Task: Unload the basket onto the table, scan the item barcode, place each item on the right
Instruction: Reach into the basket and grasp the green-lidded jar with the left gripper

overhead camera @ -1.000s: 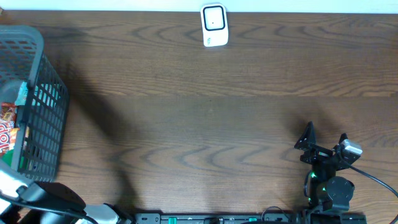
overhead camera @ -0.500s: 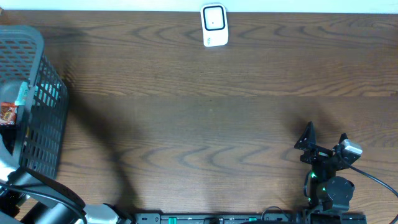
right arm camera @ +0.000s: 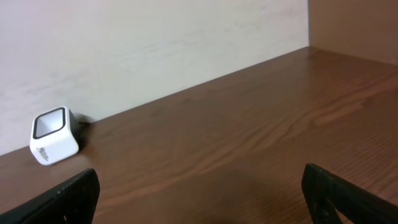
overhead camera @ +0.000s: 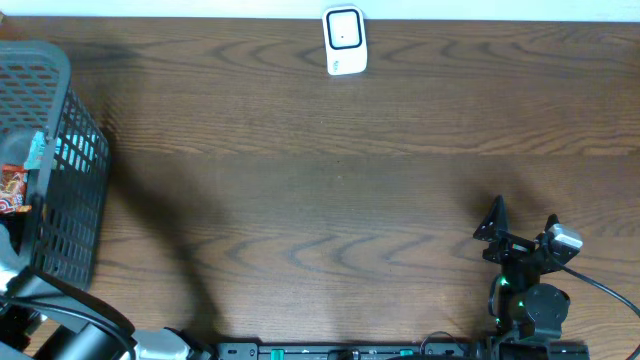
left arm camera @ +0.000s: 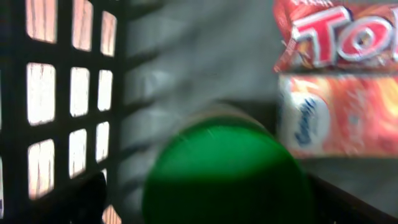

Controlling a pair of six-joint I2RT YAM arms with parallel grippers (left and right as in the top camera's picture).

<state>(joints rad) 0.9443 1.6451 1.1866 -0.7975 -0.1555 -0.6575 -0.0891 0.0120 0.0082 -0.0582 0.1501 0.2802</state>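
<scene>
In the left wrist view a round green lid [left arm camera: 227, 171] of a can fills the lower middle, blurred and very close. My left gripper [left arm camera: 221, 202] is open, with one dark finger on each side of the lid and a gap to it. Behind the lid lie red and orange snack packs [left arm camera: 339, 81]. The white barcode scanner [overhead camera: 345, 41] stands at the table's far edge, also visible as the scanner [right arm camera: 55, 135] in the right wrist view. My right gripper [overhead camera: 522, 220] rests open near the front right, holding nothing.
The dark mesh basket [overhead camera: 62, 170] stands at the table's left edge, with a red snack pack [overhead camera: 12, 190] showing inside. My left arm [overhead camera: 70, 325] reaches toward it from the front left corner. Bare wooden tabletop [overhead camera: 330, 190] lies between basket, scanner and right arm.
My left arm has shifted a little at the basket's near side, and less of the red pack shows from overhead. The right arm has not moved.
</scene>
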